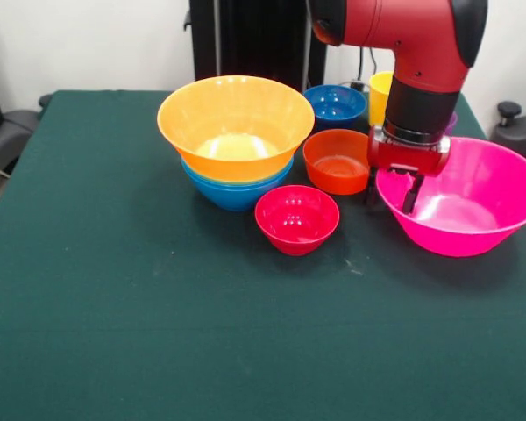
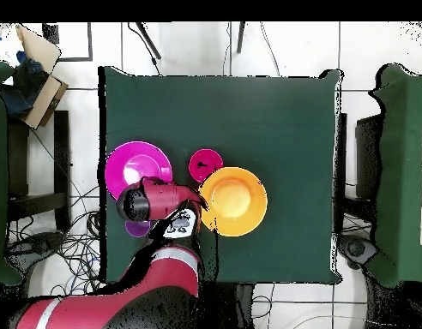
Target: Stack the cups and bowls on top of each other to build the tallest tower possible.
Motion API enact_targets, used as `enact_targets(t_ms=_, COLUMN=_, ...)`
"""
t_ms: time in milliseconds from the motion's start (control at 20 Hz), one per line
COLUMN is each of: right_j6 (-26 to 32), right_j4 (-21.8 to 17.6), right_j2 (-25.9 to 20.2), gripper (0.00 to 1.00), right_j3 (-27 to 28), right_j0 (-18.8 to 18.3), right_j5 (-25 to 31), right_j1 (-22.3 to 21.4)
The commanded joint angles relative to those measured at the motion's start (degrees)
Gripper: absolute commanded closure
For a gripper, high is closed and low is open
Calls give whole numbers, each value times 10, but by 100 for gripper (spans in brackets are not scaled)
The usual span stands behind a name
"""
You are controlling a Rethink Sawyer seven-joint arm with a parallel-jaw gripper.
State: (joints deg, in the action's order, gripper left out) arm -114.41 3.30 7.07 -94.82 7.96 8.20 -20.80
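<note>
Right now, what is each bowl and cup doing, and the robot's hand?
Large orange plastic bowl: nested atop blue bowls.
Large pink plastic bowl: upright, gripper at its rim.
Small crimson bowl: upright, alone.
Small orange-red bowl: upright, alone.
Gripper: cannot tell.

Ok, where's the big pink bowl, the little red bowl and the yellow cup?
pink bowl (image 1: 495, 180): front view, inner wall on the right side.
crimson bowl (image 1: 296, 213): front view, inside bottom.
yellow cup (image 1: 380, 95): front view, visible side wall beside the arm.

the arm (image 1: 421, 53) hides most of the yellow cup (image 1: 380, 95) and purple cup (image 2: 136, 228).
</note>
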Motion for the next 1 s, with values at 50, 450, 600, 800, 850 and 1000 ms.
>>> enact_targets(t_ms=50, right_j6=-89, right_j4=14, right_j2=-52, gripper=0, right_j3=7, right_j0=2, right_j5=-22, right_j1=35)
enact_targets(t_ms=450, right_j6=-104, right_j4=33, right_j2=-17, gripper=100, right_j3=13, right_j0=34, right_j5=8, right_j1=26)
enact_targets(t_ms=600, right_j6=-103, right_j4=38, right_j2=-26, gripper=100, right_j3=4, right_j0=30, right_j5=8, right_j1=21)
enact_targets(t_ms=800, right_j6=-93, right_j4=39, right_j2=-35, gripper=100, right_j3=1, right_j0=20, right_j5=20, right_j1=10)
enact_targets(t_ms=850, right_j6=-92, right_j4=40, right_j2=-37, gripper=100, right_j3=-1, right_j0=18, right_j5=23, right_j1=7)
enact_targets(t_ms=1000, right_j6=-90, right_j4=42, right_j2=-37, gripper=100, right_j3=-6, right_j0=19, right_j5=29, right_j1=-1)
